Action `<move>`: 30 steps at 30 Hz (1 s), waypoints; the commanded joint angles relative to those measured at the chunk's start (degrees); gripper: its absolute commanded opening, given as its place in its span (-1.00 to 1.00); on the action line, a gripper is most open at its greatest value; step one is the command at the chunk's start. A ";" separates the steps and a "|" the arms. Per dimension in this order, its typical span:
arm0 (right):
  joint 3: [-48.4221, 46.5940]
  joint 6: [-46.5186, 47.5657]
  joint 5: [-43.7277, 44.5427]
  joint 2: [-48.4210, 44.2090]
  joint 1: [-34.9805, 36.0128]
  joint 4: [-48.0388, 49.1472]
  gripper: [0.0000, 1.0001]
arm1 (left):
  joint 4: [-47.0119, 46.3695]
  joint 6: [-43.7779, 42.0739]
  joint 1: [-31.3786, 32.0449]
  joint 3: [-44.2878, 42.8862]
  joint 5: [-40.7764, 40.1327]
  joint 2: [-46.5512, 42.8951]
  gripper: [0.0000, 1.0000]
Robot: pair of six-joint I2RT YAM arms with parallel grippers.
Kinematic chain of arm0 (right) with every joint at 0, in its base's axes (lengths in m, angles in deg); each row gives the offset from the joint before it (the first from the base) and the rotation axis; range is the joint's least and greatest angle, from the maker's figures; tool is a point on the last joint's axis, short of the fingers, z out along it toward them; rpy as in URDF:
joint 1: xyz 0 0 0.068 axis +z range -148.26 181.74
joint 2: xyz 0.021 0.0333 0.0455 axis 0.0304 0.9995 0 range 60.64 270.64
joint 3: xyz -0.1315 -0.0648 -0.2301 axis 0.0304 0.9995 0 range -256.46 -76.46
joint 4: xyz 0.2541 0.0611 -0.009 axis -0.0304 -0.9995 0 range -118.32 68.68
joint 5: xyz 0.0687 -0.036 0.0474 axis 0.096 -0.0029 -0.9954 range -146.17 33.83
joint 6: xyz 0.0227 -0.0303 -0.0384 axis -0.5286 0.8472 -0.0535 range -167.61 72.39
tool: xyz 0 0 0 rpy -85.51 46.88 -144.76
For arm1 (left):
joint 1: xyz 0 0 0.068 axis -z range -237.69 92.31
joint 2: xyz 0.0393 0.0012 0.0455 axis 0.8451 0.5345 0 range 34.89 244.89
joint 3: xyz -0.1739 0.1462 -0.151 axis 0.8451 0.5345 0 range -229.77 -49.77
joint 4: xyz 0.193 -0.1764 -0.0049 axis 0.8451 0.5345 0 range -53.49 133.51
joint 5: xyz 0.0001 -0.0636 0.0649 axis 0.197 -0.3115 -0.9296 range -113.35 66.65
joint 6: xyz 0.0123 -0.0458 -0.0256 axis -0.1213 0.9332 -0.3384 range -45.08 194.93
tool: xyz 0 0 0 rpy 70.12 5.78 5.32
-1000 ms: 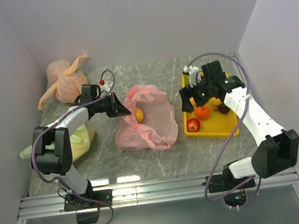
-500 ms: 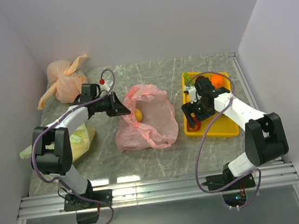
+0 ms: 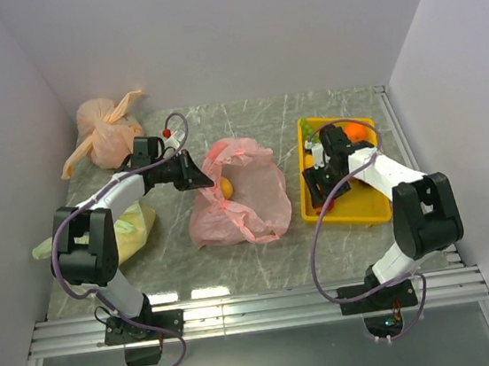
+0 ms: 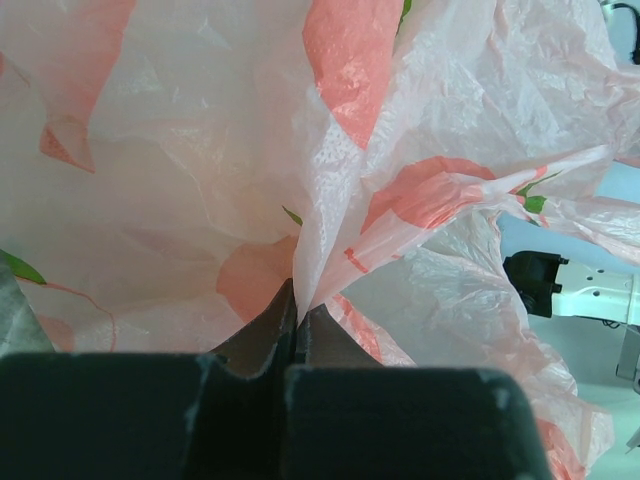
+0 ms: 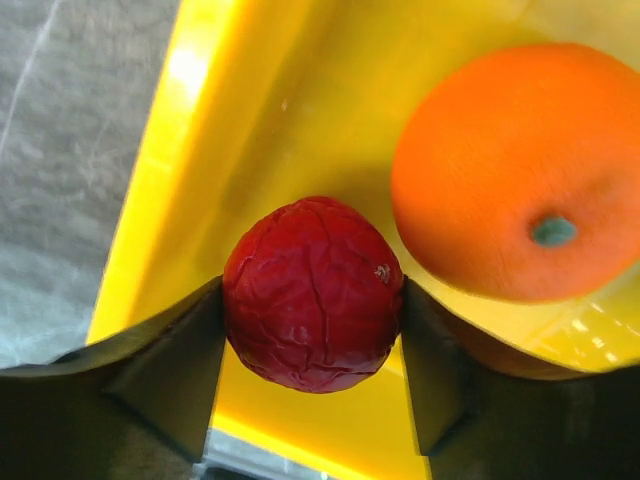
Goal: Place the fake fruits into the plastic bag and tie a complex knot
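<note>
— What's the setting?

— A grey, marbled counter (image 3: 174,263) closed in by plain pale walls, with the two arms reaching in from its near edge.

— Where is the plastic bag (image 3: 252,204)?

— In the middle of the counter, between the arms. It is thin, crinkled and pink with darker pink patches, and it lies slumped with its mouth open upwards. A yellow fruit (image 3: 226,188) shows inside it, near the left rim.

— And the left tool (image 4: 296,305)?

— Clenched on the bag. The wrist view shows its two fingers pressed together with a fold of the pink film pinched between them, at the bag's left edge.

— The right side?

— A yellow tray (image 3: 364,208) sits to the right of the bag, apart from it. The right tool (image 5: 312,330) is down inside the tray, near its left wall, grasping a dark red fruit (image 5: 312,280) with a wrinkled skin; one finger lies against each side of it. I cannot tell whether the fruit is off the tray floor.

— Anything beside it?

— An orange (image 5: 515,170), just to the right of the red fruit in the wrist view.

— What else is on the counter?

— A tied orange-peach bag (image 3: 105,133) in the far left corner, and a yellow-green bag (image 3: 136,227) lying under the left arm.
</note>
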 commanded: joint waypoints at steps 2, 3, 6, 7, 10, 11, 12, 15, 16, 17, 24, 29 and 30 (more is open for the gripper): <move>-5.47 3.14 -4.54 -7.40 -1.82 -5.41 0.06 | -0.41 -1.30 -0.22 -1.19 0.40 -0.08 -0.99; -7.22 3.85 -5.68 -8.73 -1.82 -6.21 0.04 | -0.24 -1.48 -0.22 -1.37 0.49 0.10 -0.99; -12.04 4.91 -12.79 -13.21 -1.82 -8.32 0.01 | 2.57 -2.62 -0.22 -3.03 0.75 0.97 -0.99; -13.37 4.47 -15.51 -14.09 -1.56 -8.24 0.01 | 3.10 -2.88 -0.22 -3.38 0.75 1.07 -0.99; -17.51 0.61 -20.63 -16.12 2.38 -4.20 0.03 | 3.28 -2.97 -0.13 -3.39 1.72 1.16 -0.99; -18.39 -0.79 -21.16 -15.60 4.23 -2.11 0.03 | 2.67 -2.62 -0.22 -2.95 2.15 1.15 -0.99; -19.35 -1.41 -21.68 -15.25 5.73 -1.13 0.04 | 2.75 -2.71 -0.22 -2.95 2.77 1.33 -0.99; -19.02 -2.56 -22.22 -13.58 11.70 2.74 0.05 | 2.67 -2.27 -0.22 -3.12 4.53 1.42 -0.99; -19.01 -2.30 -21.96 -13.14 14.24 3.01 0.06 | 2.67 -2.27 -0.22 -3.21 5.31 1.42 -0.99; -19.10 -1.69 -21.69 -12.44 15.22 3.45 0.12 | 2.67 -2.18 -0.22 -3.39 6.11 1.50 -0.99; -20.77 -1.24 -17.64 -11.11 14.19 0.82 0.98 | 0.73 -1.22 -0.39 -2.60 8.84 0.98 -0.96; -18.75 0.06 -19.94 -15.94 4.26 -2.77 0.99 | -0.06 -0.78 -0.66 -1.81 9.27 0.71 -0.99; -16.92 0.77 -17.93 -16.21 1.64 -3.40 0.99 | -0.06 -0.78 -0.66 -1.81 9.19 0.89 -0.99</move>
